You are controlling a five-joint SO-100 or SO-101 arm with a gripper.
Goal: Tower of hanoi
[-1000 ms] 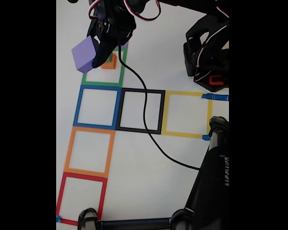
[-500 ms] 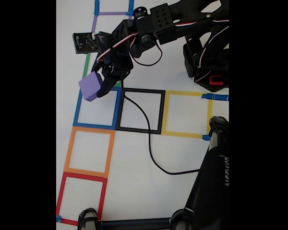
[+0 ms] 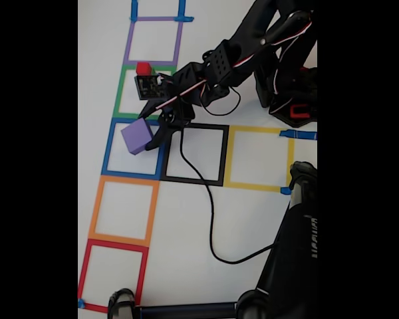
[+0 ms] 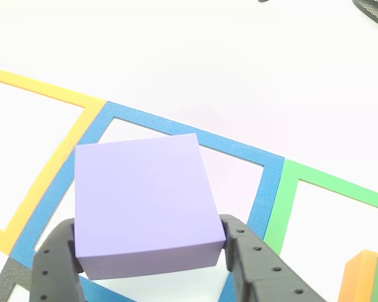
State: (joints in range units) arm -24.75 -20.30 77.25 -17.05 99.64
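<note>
While the black two-finger gripper [image 4: 152, 251] has its fingers [image 4: 255, 267] clamped on either side of the big matte purple cube [image 3: 137, 137], the job right now looks like setting that cube down inside the blue tape square outline [image 3: 109, 147] on the white table [image 3: 186, 219].

In the fixed view the cube sits over the upper part of the blue square, close to its top edge. I honestly can't tell whether it's resting on the table or hanging just above it. The other view shows the cube [image 4: 142, 201] held square between the fingers, top face pretty level, blue tape visible beyond it.

If I were driving this, I'd nudge the cube toward the middle of the blue square before letting go, since it looks biased to the top edge. Then lower straight down until the bottom face sits flat, open the fingers only a bit, and lift straight up so nothing drags it sideways. A tilted release would probably make stacking on it harder.

The small red cube [image 3: 143, 68] is up in the green tape square outline [image 3: 122, 93], and the edge of an orange cube [image 4: 359, 277] peeks in at the lower right of the other view. The black cable [image 3: 209, 199] trails across the black tape square outline [image 3: 223, 156], so I'd watch that it doesn't snag.
</note>
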